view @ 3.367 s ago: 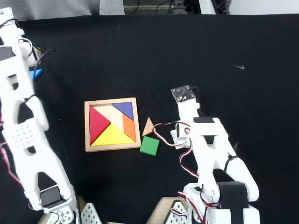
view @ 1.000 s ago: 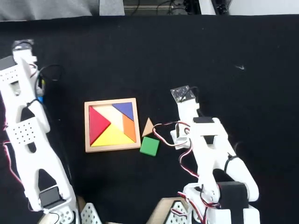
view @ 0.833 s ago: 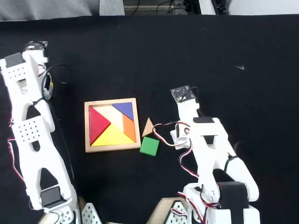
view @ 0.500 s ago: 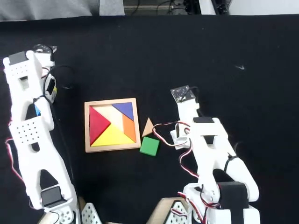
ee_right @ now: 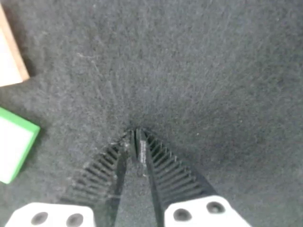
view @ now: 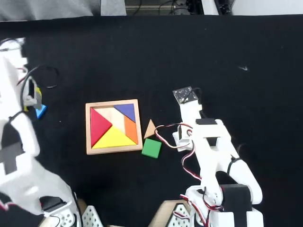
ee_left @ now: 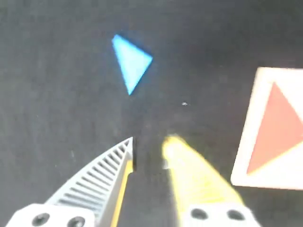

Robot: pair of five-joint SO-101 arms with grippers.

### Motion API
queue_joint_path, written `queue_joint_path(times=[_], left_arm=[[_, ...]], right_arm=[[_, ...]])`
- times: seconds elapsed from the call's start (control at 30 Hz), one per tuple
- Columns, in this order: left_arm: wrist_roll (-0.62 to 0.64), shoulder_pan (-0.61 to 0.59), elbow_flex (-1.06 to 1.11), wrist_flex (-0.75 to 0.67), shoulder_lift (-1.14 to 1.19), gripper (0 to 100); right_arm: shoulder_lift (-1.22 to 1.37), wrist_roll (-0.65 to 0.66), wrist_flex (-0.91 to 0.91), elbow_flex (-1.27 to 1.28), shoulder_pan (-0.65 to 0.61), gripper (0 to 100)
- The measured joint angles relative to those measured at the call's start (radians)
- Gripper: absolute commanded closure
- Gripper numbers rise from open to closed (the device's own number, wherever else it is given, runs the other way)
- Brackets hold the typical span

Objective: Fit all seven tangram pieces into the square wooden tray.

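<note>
High view: 4 pieces in tray point(view: 113, 101), 3 loose

One tray holds four: red triangle point(view: 98, 125), yellow triangle point(view: 115, 138), orange piece point(view: 131, 128), dark blue triangle point(view: 126, 110). Three lie on the black cloth point(view: 213, 56): tan triangle point(view: 150, 129) at the tray's 3 o'clock, green square point(view: 151, 147) at 4 o'clock, light blue triangle point(view: 40, 111) well off at 9 o'clock. Left gripper point(ee_left: 149, 142) near the light blue triangle, fingers slightly apart, empty. Right gripper point(ee_right: 136, 135) fingers together, empty, near the green square.

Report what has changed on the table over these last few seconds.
The blue triangle now lies closer to the arms' bases than 3.4 s ago, free on the cloth ahead of the left gripper, whose arm swung in and back out. The right arm, tray, green square and tan triangle stayed put.
</note>
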Motion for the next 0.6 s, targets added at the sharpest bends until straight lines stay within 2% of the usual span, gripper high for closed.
queue_joint_path(times=[0.2, 0.3, 0.47, 0.6], left_arm=[[0.083, -0.046, 0.331, -0.302, -0.13, 78], [0.104, -0.041, 0.367, -0.413, -0.104, 77], [0.164, -0.055, 0.259, -0.446, 0.103, 78], [0.173, -0.055, 0.094, -0.393, 0.301, 78]], right_arm=[[0.0, 0.0, 0.0, 0.0, 0.0, 98.7], [0.0, 0.0, 0.0, 0.0, 0.0, 98.7], [0.0, 0.0, 0.0, 0.0, 0.0, 98.7], [0.0, 0.0, 0.0, 0.0, 0.0, 98.7]])
